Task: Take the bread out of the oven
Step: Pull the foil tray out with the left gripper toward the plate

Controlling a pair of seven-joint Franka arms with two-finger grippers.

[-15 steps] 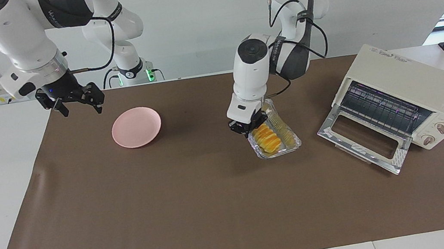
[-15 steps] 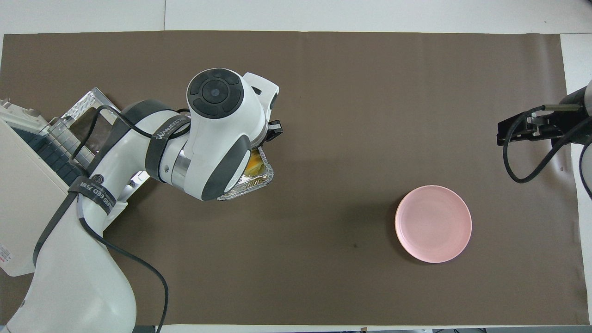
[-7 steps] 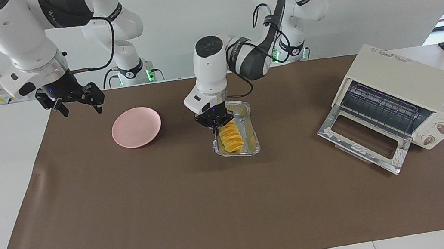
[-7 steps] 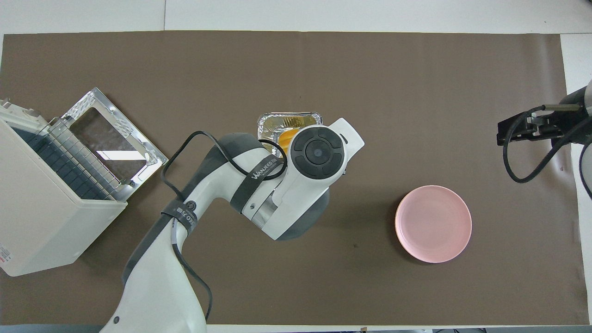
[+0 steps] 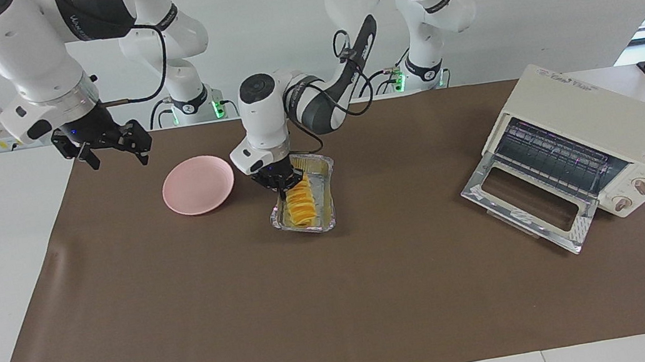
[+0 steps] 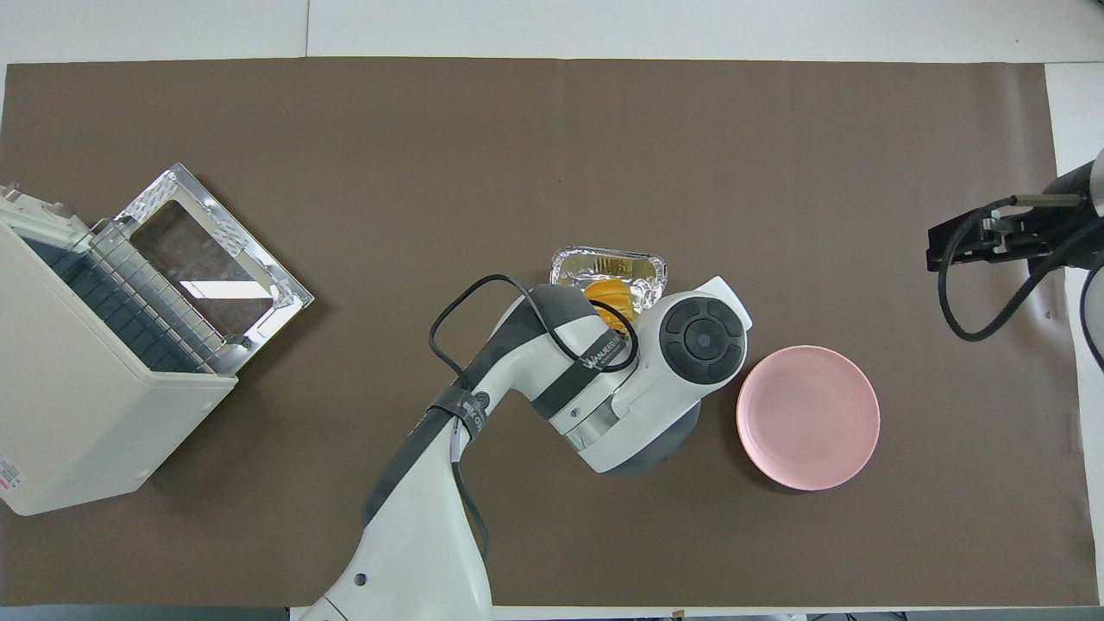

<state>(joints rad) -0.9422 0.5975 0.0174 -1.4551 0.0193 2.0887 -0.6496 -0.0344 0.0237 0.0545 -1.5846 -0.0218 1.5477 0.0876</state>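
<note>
Moved since a second ago: left gripper (image 5: 283,181), closed on foil tray (image 5: 324,193) rim, bread (image 5: 299,204) inside, now beside pink plate (image 5: 198,184), well clear of oven (image 5: 582,144). Right gripper (image 5: 112,144) waits, fingers spread, empty. I judge the tray light and crushable (grip the rim).

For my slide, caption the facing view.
Left gripper carries crinkled foil tray of yellow-orange bread from open cream oven toward pink plate.
</note>
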